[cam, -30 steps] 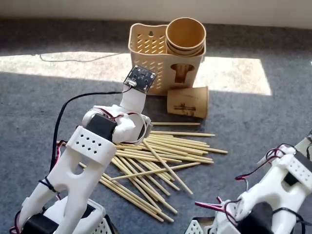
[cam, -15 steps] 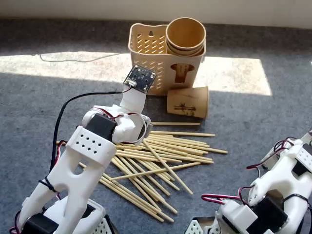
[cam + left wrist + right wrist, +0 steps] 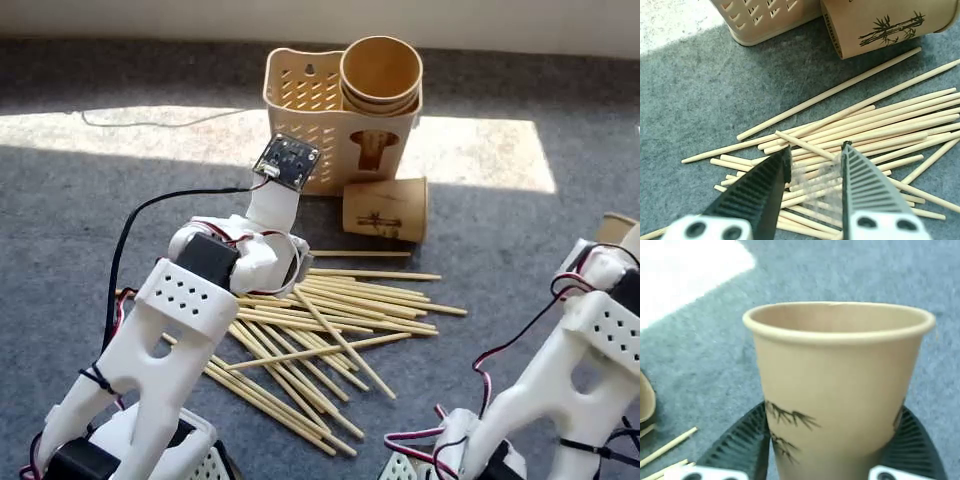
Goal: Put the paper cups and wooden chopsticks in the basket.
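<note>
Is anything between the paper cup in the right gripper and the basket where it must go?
Nothing visible does. The right gripper holds the paper cup upright; bare carpet lies between it and the basket. In front of the basket a second cup lies on its side, and stacked cups sit inside it.

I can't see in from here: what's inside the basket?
A stack of paper cups stands in the basket, rims above its edge. The walls cover most of the stack's lower part and the basket floor, so anything there is hidden.
</note>
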Controlling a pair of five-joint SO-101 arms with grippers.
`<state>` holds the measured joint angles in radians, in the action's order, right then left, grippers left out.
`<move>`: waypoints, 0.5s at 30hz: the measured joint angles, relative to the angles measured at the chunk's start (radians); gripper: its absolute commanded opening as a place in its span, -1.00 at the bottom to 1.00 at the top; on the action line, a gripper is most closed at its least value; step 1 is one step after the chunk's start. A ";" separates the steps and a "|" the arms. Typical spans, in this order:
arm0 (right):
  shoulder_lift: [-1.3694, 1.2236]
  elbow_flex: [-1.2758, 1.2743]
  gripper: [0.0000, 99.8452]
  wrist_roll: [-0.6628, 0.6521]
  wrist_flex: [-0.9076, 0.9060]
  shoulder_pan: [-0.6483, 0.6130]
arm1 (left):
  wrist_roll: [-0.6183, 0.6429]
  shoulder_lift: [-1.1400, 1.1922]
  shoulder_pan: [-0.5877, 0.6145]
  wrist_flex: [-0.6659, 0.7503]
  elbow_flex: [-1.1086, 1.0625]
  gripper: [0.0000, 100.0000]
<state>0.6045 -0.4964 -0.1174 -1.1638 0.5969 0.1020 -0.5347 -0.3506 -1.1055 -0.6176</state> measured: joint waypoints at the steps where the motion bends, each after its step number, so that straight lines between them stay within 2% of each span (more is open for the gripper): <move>1: 0.011 0.009 -0.52 0.000 0.000 -0.021 | 0.000 0.000 0.000 0.000 0.000 -0.68; 7: 0.026 0.072 -0.52 0.000 0.014 -0.144 | 0.000 -0.046 0.101 0.000 0.000 -0.67; 15: 0.028 0.147 -0.52 0.000 0.103 -0.290 | 0.000 -0.270 0.308 -0.044 0.000 -0.67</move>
<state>0.6322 -0.3491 -0.1174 -1.0610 0.3069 0.1020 -0.8048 -0.0422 -1.1500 -0.6176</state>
